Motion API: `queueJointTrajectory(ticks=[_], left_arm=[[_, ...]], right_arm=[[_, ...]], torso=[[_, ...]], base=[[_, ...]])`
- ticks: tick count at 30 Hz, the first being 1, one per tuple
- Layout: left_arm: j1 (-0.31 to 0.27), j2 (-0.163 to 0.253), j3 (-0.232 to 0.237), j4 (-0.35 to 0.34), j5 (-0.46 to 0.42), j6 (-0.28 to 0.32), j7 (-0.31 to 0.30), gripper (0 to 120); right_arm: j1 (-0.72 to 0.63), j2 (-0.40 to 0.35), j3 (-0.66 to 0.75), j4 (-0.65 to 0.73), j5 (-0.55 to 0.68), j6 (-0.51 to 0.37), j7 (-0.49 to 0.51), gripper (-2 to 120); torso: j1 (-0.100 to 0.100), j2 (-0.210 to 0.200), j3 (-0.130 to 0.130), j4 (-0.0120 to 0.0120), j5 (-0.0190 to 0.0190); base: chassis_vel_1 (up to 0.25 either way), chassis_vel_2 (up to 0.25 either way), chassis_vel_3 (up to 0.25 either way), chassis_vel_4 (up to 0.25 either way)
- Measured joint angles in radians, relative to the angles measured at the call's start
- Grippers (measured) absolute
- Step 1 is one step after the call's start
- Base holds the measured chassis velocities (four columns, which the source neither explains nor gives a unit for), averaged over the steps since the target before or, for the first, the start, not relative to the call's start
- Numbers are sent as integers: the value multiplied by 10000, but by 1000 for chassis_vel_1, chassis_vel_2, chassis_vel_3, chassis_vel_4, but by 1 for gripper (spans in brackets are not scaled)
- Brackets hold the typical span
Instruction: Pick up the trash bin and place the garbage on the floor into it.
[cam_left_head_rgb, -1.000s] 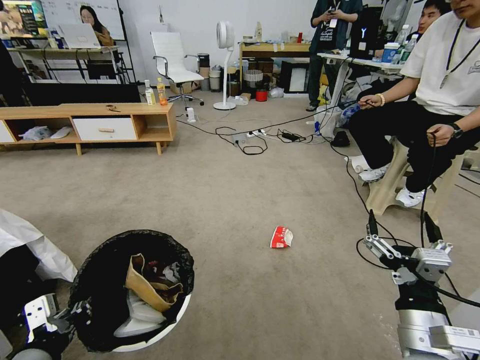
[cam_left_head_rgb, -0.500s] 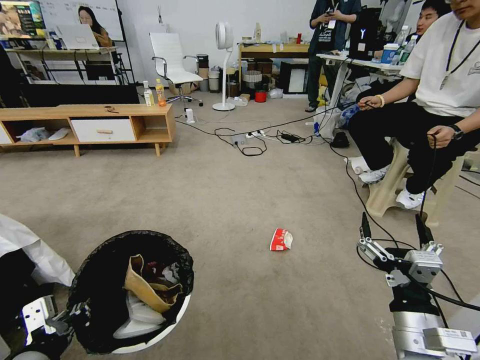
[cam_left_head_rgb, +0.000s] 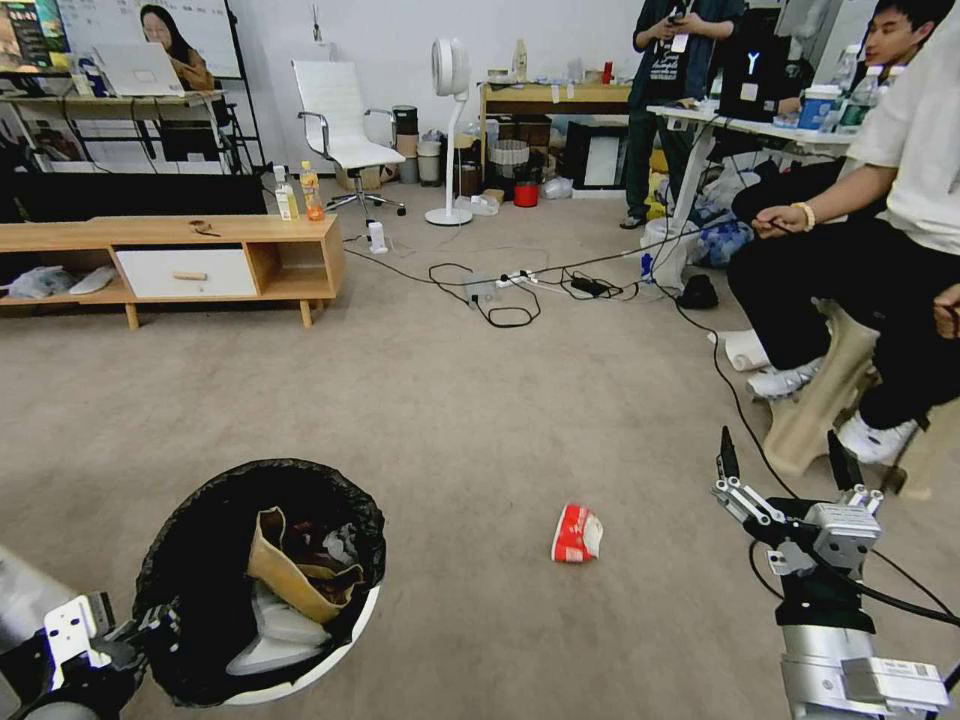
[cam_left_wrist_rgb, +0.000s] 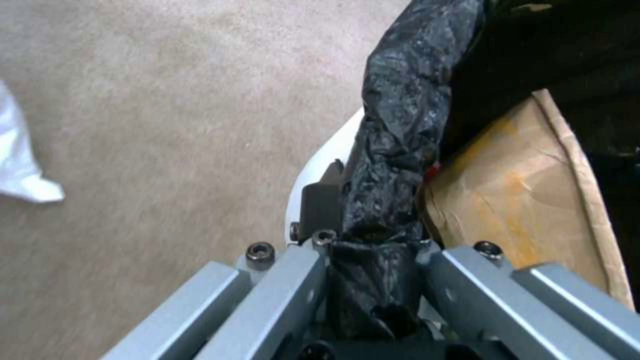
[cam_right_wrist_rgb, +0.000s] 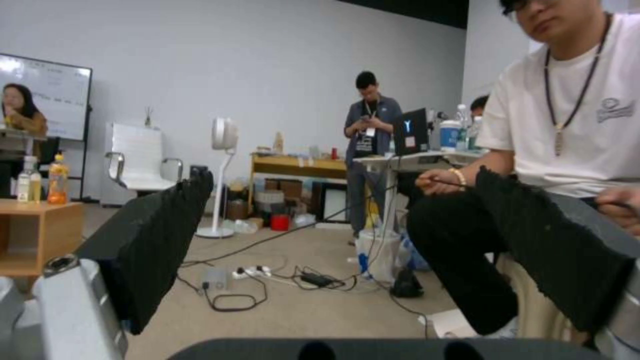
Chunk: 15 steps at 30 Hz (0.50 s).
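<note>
Right gripper (cam_left_head_rgb: 786, 468) open, nearer the packet (cam_left_head_rgb: 577, 533); our left gripper (cam_left_wrist_rgb: 373, 250) clamps the trash bin (cam_left_head_rgb: 330, 645) rim

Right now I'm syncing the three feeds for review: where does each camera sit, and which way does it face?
Head view: on the robot's head, looking down over the carpet at the red-and-white packet; left gripper on the trash bin, right gripper open.
Left wrist view: along the left gripper, clamped on the bin's black bag rim.
Right wrist view: level, between open fingers, toward desks.
Shared: head and left wrist views show the cardboard tray.
</note>
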Motion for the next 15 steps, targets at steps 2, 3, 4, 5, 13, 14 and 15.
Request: queueJointTrajectory(ticks=[2, 3, 4, 5, 13, 14, 15], left_arm=[[-4, 9, -4, 13, -5, 0, 0, 1], [-10, 15, -14, 25, -6, 0, 1, 1], [-18, 21, -20, 39, -3, 0, 0, 1], [-18, 21, -20, 39, -3, 0, 0, 1], [-64, 15, 3, 86, 25, 0, 1, 1], [-70, 12, 8, 94, 35, 0, 1, 1], [-82, 7, 10, 105, 44, 0, 1, 1]], right_arm=[[16, 6, -10, -24, -23, 29, 0, 100], [32, 8, -24, -42, -30, 55, 0, 100], [45, 7, -35, -51, -26, 90, -12, 100], [45, 7, -35, -51, -26, 90, -12, 100], [55, -10, -43, -84, -18, 149, -57, 100], [52, -21, -42, -84, -13, 151, -64, 100], [50, -35, -38, -85, -7, 152, -75, 100]], torso=[[0, 0, 0, -1, 0], [0, 0, 1, 0, 1], [1, 0, 2, 0, 0], [1, 0, 2, 0, 0], [0, 1, -1, 0, 0], [-1, 1, -1, 0, 1], [-1, 0, -2, 0, 0]], base=[[-205, 208, 204, -220], [-163, 187, 175, -171], [-136, 141, 175, -111], [-136, 141, 175, -111], [-18, 15, 25, -4], [0, 0, 0, 0], [0, 0, 0, 0]])
